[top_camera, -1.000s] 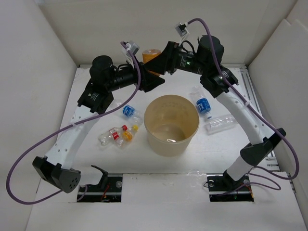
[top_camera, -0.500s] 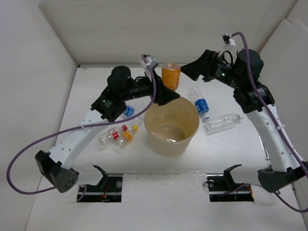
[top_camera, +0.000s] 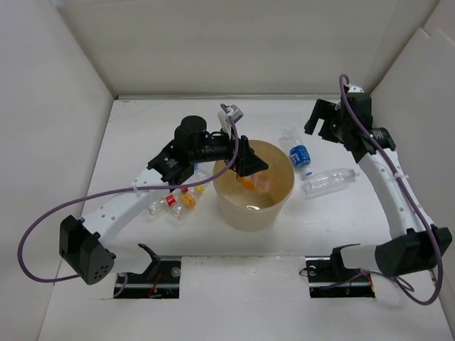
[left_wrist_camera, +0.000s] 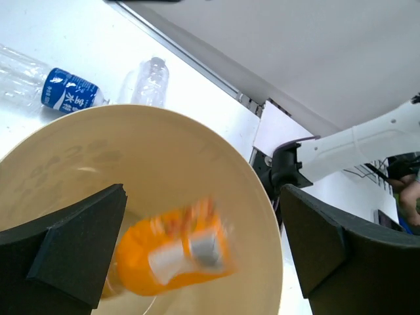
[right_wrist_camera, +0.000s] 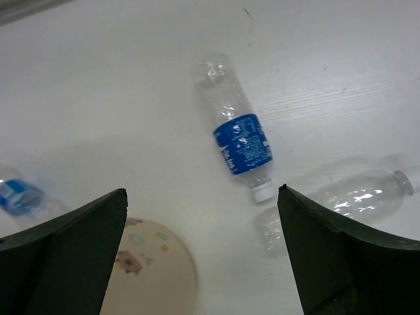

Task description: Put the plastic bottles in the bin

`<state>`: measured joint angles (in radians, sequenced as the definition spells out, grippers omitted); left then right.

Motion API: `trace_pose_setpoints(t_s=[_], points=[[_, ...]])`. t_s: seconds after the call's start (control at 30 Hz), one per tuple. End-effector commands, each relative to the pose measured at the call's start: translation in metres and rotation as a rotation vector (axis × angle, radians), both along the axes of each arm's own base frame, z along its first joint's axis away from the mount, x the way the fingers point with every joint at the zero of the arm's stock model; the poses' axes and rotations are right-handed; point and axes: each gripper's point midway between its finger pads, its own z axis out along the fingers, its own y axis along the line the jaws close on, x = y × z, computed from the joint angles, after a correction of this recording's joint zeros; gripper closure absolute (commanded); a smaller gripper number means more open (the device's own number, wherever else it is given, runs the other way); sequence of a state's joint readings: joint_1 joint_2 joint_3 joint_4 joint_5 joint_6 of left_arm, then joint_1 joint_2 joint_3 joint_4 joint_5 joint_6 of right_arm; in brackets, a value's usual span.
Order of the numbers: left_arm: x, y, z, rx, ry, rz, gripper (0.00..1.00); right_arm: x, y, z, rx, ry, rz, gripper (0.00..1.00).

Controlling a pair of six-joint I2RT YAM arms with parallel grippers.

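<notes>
The tan bin stands mid-table. My left gripper hangs open over its mouth. An orange-labelled bottle is loose inside the bin, blurred in the left wrist view, below the spread left gripper. My right gripper is open at the back right, above a blue-labelled bottle and a clear unlabelled bottle. The right wrist view shows that blue-labelled bottle, the clear bottle and the bin, with nothing between the right gripper fingers.
Left of the bin lie a red-capped bottle and a yellow-capped bottle, with a blue-labelled one partly under the left arm. White walls close in the table on three sides.
The left gripper carried the orange bottle over the bin and opened, and the bottle dropped in. The right gripper let go of it, opened and swung away to the back right.
</notes>
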<state>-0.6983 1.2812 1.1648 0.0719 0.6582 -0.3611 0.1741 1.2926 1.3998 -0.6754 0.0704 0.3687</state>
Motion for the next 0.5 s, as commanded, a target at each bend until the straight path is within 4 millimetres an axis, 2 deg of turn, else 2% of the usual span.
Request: trace_pose_setpoints(t_s=[0.0,0.1,0.13,0.17,0.2,0.23,0.27,0.3,0.37,0.43,0.47], points=[[-0.012,0.001,0.043,-0.102,-0.086,-0.051,0.00,0.009,-0.016,-0.025,-0.071,0.044,-0.037,0.00],[-0.015,0.001,0.047,-0.106,-0.089,-0.066,0.00,0.024,-0.010,-0.054,-0.090,0.099,-0.001,0.00],[-0.017,0.003,0.056,-0.119,-0.106,-0.067,0.00,0.033,-0.007,-0.071,-0.090,0.136,0.008,0.00],[-0.020,0.005,0.067,-0.136,-0.127,-0.067,0.00,0.041,-0.006,-0.076,-0.099,0.140,0.015,0.00],[-0.021,0.006,0.069,-0.134,-0.125,-0.067,0.00,0.045,-0.004,-0.084,-0.096,0.162,0.024,0.00],[-0.020,0.009,0.077,-0.141,-0.137,-0.044,0.00,0.054,0.002,-0.084,-0.097,0.161,0.033,0.00],[-0.020,0.011,0.077,-0.124,-0.117,-0.029,0.00,0.062,0.003,-0.106,-0.112,0.213,0.041,0.00],[-0.016,0.016,0.094,-0.138,-0.140,0.017,0.00,0.069,0.004,-0.113,-0.113,0.221,0.041,0.00],[-0.008,0.021,0.102,-0.127,-0.135,0.083,0.00,0.088,0.008,-0.131,-0.120,0.256,0.056,0.00],[0.000,0.033,0.114,-0.114,-0.120,0.183,0.00,0.102,0.012,-0.141,-0.116,0.272,0.063,0.00],[0.002,0.036,0.116,-0.108,-0.118,0.208,0.00,0.113,0.020,-0.135,-0.116,0.255,0.085,0.00]])
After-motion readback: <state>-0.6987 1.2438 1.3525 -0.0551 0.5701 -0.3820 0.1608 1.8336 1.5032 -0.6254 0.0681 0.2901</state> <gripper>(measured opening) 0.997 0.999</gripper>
